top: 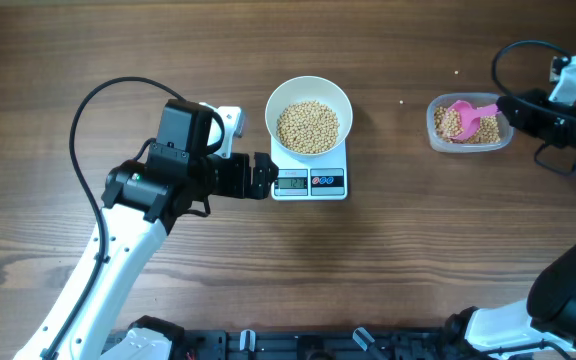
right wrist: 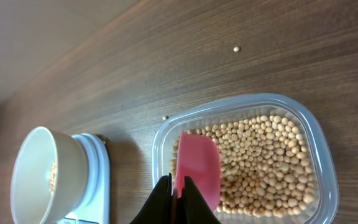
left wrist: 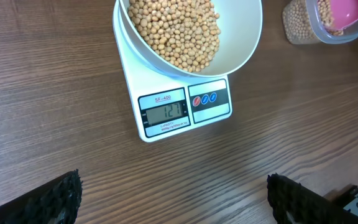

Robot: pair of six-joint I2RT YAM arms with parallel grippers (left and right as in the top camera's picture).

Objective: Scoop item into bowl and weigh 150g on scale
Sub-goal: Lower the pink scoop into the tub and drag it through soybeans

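The white bowl (top: 309,88) stands on the scale (top: 309,182) and holds a heap of tan beans (top: 308,126). My left gripper (top: 263,175) hovers just left of the scale's front, open, with bare wood between its fingers (left wrist: 61,196). In the left wrist view the bowl (left wrist: 241,31) and the scale's lit display (left wrist: 163,112) lie ahead. My right gripper (top: 508,108) is shut on the handle of a pink scoop (right wrist: 197,162), whose blade sits over the beans (right wrist: 260,155) in the clear tub (right wrist: 260,99).
The clear tub (top: 433,128) of beans sits at the right, about a bowl's width from the scale. A few stray beans (right wrist: 236,48) lie on the wood behind the tub. The left arm's black cable (top: 88,110) loops over the table's left side.
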